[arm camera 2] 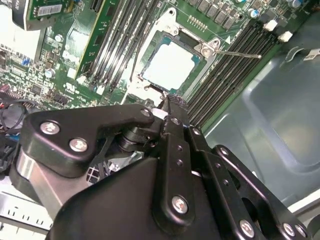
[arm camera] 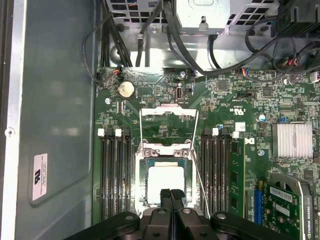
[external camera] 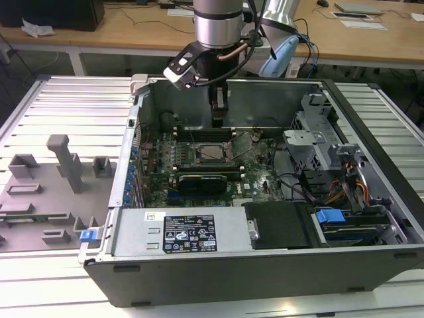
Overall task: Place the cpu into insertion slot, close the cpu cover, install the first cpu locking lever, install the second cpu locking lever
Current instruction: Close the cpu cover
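Open computer case [external camera: 371, 199] lying on a ribbed metal desk [external camera: 66, 99]. The arm is reaching down inside it. The pincer [arm camera: 171, 192] is sitting narrow, fingertips pressed together and holding nothing, poised over one edge of the insertion slot [arm camera: 142, 187]. The cpu [arm camera: 164, 181] is lying flat in that slot, its pale top uncovered beside the cpu cover [arm camera: 163, 150], which is swung open away from it. Thin wire levers [arm camera: 200, 170] are angling away from the socket. Memory slots [arm camera: 115, 175] are crowding it on two sides, leaving open room overhead. A black expansion card [external camera: 202, 180] and loose cables [arm camera: 200, 55] are sitting near, with the case wall [arm camera: 55, 125] bounding one side.
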You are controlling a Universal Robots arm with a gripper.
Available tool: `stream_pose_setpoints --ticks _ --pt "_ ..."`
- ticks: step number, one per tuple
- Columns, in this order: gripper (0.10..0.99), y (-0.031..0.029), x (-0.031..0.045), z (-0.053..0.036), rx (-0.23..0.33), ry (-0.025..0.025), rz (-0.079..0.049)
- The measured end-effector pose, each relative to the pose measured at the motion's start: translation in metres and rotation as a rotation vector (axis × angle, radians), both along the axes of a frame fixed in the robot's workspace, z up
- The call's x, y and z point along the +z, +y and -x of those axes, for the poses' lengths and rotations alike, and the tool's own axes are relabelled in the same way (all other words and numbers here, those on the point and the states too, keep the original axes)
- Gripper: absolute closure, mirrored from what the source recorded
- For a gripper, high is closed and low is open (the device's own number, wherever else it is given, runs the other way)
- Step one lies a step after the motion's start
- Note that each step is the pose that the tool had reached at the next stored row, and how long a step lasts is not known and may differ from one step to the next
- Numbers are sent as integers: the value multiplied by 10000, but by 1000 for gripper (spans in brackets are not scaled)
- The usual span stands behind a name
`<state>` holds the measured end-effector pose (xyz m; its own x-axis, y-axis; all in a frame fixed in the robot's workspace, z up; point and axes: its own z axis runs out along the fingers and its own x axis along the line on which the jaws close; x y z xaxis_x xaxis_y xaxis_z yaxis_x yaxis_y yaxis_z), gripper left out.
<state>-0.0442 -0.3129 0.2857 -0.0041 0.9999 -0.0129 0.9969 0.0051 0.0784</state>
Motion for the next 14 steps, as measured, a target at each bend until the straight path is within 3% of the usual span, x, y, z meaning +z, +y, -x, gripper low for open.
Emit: stream_pose_setpoints --ticks 7,14 --pt "980 0 -1 -278 3 2 -1" --pt "980 0 -1 -489 3 2 15"
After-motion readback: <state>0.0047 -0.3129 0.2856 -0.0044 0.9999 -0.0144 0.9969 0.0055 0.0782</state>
